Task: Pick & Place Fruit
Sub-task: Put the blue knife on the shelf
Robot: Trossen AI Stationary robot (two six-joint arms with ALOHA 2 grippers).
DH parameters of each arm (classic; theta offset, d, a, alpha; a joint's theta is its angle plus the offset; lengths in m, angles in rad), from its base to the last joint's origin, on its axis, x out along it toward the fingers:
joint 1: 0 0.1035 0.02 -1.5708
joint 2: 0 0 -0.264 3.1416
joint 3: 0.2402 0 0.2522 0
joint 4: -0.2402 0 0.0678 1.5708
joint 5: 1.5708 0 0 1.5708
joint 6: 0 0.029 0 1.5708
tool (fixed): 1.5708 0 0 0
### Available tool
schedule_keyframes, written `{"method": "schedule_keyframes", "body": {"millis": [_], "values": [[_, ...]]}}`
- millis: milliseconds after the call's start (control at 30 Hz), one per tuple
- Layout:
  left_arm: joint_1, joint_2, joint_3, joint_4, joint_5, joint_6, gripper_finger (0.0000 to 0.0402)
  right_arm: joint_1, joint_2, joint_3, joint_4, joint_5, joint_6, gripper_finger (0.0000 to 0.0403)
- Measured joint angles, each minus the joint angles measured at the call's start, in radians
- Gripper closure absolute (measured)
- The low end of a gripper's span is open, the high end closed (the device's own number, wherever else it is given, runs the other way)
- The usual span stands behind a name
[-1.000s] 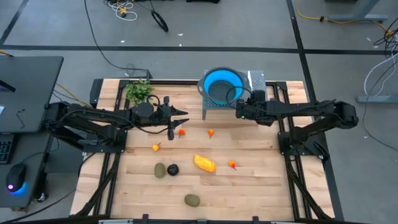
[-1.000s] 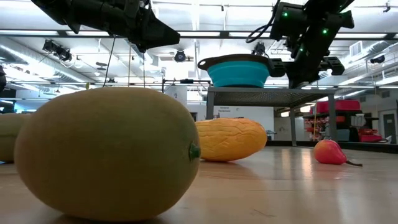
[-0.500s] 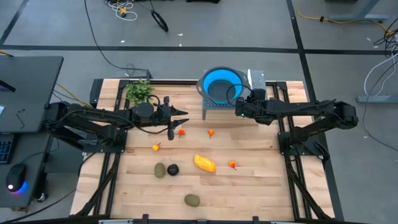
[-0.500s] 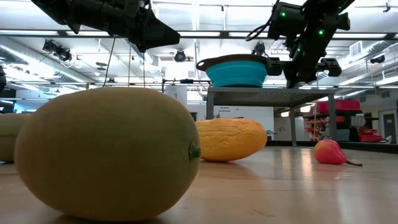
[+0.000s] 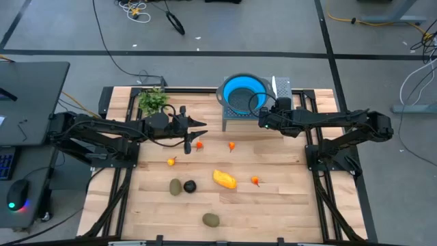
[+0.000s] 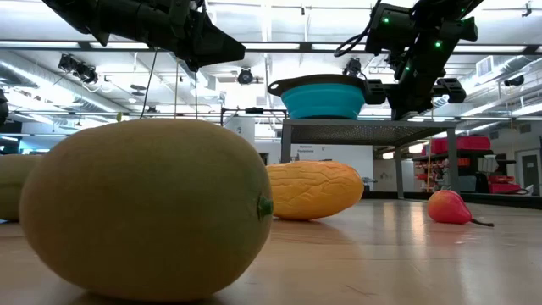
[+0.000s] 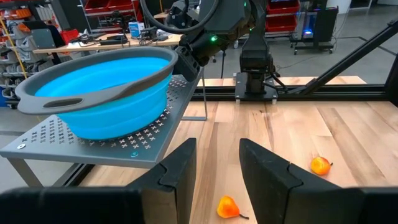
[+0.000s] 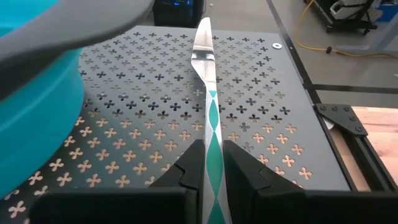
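The toy fruits lie on the wooden table: a long yellow-orange piece (image 5: 224,179), tiny orange-red ones (image 5: 199,145) (image 5: 231,145) (image 5: 171,161) (image 5: 255,180), two olive ovals (image 5: 175,186) (image 5: 211,219) and a blackish round one (image 5: 190,186). My left gripper (image 5: 194,131) (image 7: 217,168) hovers open above the table, over the orange-red pieces (image 7: 228,207). My right gripper (image 5: 277,102) (image 8: 212,171) is at the grey perforated stand (image 5: 283,87), beside the blue bowl (image 5: 243,92), shut on a thin pale striped strip (image 8: 207,93). My right gripper pinches the striped strip's green-patterned handle (image 8: 211,146) between its two fingers (image 8: 191,169). The fingers lie along the strip and point toward the table's far edge. The pale blade end (image 8: 204,37) reaches out ahead over the perforated stand top; whether it rests there I cannot tell.
The blue bowl (image 7: 106,87) (image 6: 320,95) stands on the stand's perforated top (image 8: 137,106), which is raised on legs at the table's far edge. A leafy green sprig (image 5: 153,100) lies at the far left. Bare wood spreads between and around the fruits.
My right gripper has stayed in place beside the bowl, still shut on the strip.
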Motion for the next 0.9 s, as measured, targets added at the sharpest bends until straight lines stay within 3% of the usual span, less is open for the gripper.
{"method": "schedule_keyframes", "body": {"millis": [467, 900], "values": [[0.000, 0.000, 0.000, -0.001, 0.000, 0.000, 0.0272, 0.001, 0.000, 0.000, -0.012, 0.000, 0.000, 0.0327], [0.000, 0.000, 0.000, -0.011, 0.000, 0.000, 0.0272, 0.043, 0.000, 0.000, -0.060, 0.000, -0.023, 0.0324]]}}
